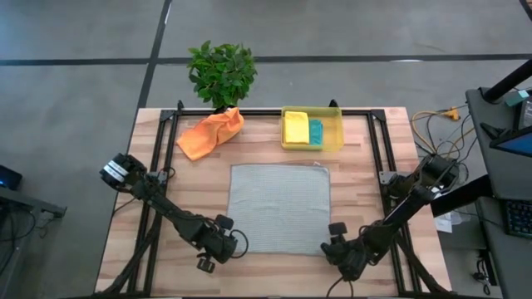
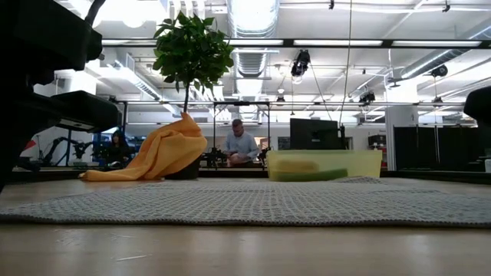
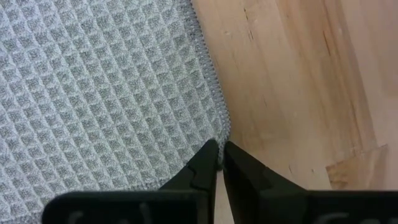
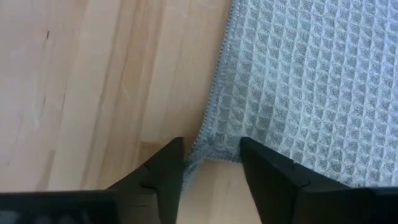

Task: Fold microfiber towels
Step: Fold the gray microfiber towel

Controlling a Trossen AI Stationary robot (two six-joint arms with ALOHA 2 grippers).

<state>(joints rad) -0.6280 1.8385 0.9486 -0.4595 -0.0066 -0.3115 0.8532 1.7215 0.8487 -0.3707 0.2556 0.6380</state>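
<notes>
left tool (image 3: pixel 219 163) pinches the flat grey towel's (image 1: pixel 280 207) near corner, right tool (image 4: pixel 211 163) spread at the other.

You see a wooden table (image 1: pixel 366 178) made of pale planks, with a black metal frame (image 1: pixel 378 137) along its edges. It stands on a grey floor (image 1: pixel 75 83) with dark lines crossing it. A small green plant (image 1: pixel 221 73) sits at the far edge of the table. Look across the table and you see a big, open room. Bright lights and pipes hang from the ceiling (image 2: pixel 253 23). A person (image 2: pixel 240 146) stands far back, near a dark screen (image 2: pixel 313 133).
</notes>
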